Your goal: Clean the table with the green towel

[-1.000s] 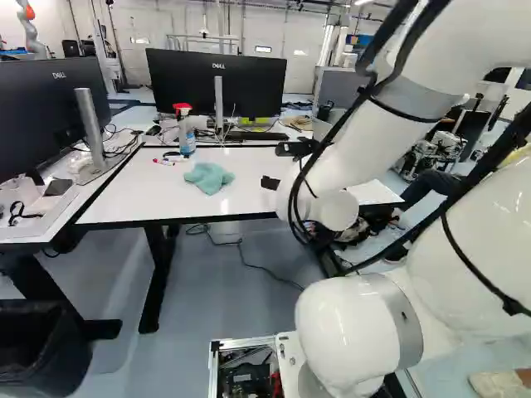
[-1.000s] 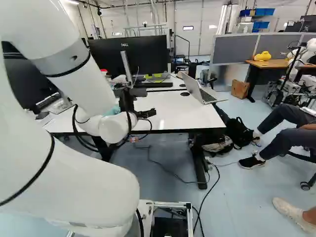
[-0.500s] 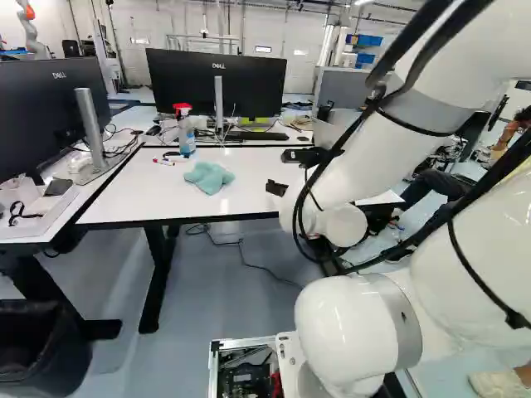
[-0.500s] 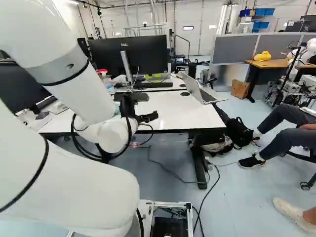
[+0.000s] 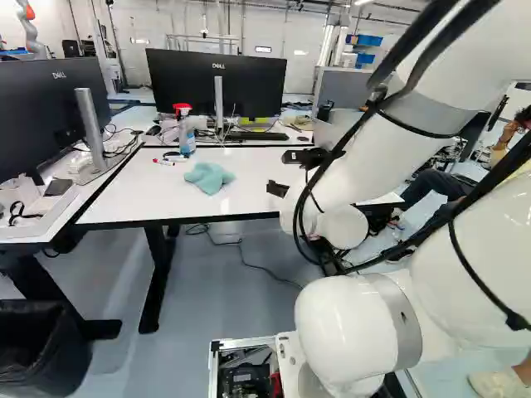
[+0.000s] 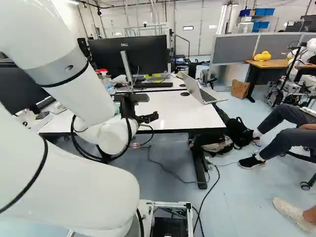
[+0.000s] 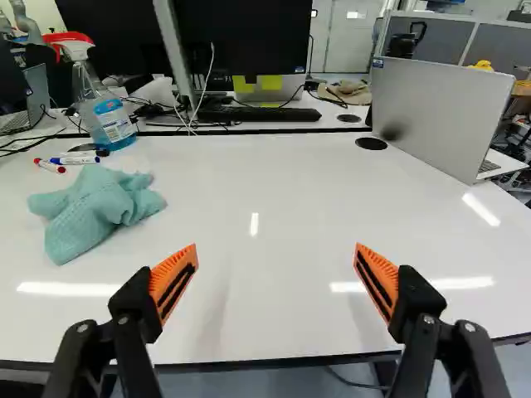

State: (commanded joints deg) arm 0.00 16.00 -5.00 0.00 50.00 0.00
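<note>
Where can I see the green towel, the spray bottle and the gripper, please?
Green towel (image 7: 98,207), wrist view: middle of its folds.
Spray bottle (image 5: 187,141), left base view: its body.
Gripper (image 7: 275,249), wrist view: midway between its fingertips.

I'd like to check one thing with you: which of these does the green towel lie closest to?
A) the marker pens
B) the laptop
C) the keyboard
A: the green towel lies right beside the marker pens, with the laptop well across the table from it.

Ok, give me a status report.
Gripper open, empty. Green towel crumpled on table, ungripped. Spray bottle and markers close beside it, may hamper wiping.
</note>
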